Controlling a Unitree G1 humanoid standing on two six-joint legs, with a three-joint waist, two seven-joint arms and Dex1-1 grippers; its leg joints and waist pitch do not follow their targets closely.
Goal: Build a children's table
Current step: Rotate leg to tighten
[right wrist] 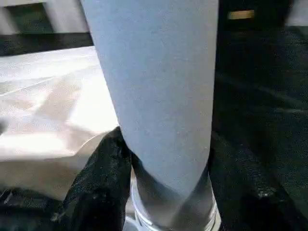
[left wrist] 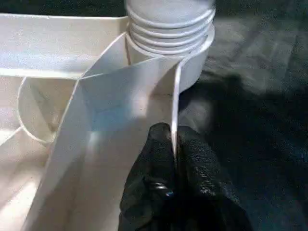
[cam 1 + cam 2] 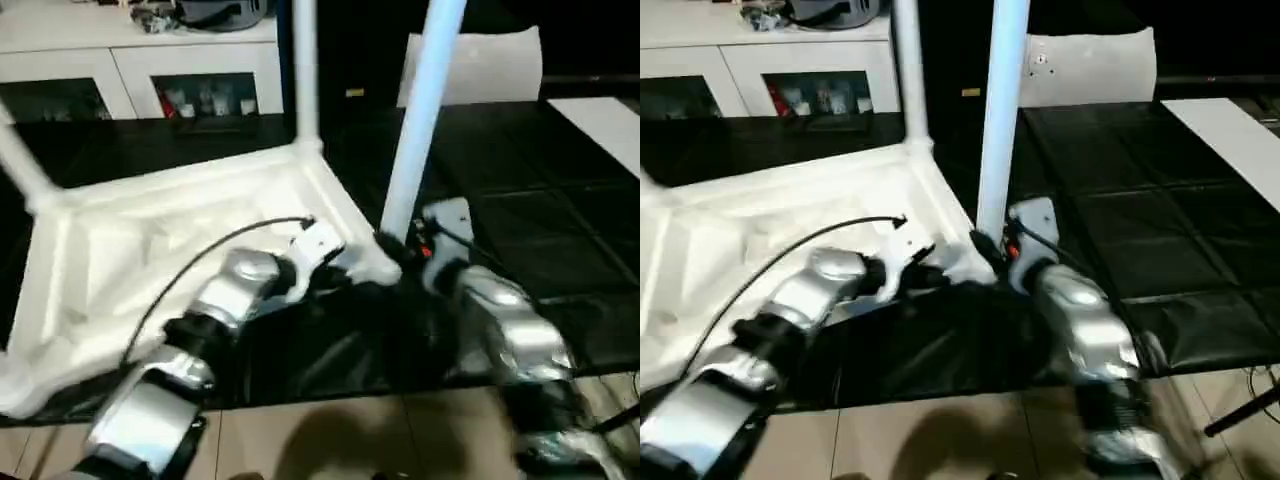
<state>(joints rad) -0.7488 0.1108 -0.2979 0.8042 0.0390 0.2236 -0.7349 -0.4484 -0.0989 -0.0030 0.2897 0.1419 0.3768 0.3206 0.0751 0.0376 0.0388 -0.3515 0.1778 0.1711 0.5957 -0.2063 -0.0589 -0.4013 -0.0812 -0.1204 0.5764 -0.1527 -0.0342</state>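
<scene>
Three legs stand up from the upturned tabletop (image 3: 170, 235), which lies ribbed side up on the black work table (image 3: 560, 220). One leg (image 3: 25, 165) slants at the far left corner, and a second leg (image 3: 305, 70) rises at the far corner. Moving right, the left gripper (image 2: 174, 144) is pinched shut on the thin rim wall of the tabletop, just beside the near corner socket (image 2: 192, 62), steadying it. Further right, the right gripper (image 1: 166, 163) clasps the lower part of the third leg (image 3: 420, 110), its black fingers (image 1: 103, 178) on either side, just above the threaded end. The step in hand looks like seating this leg. Next it likely needs turning down while kept upright.
</scene>
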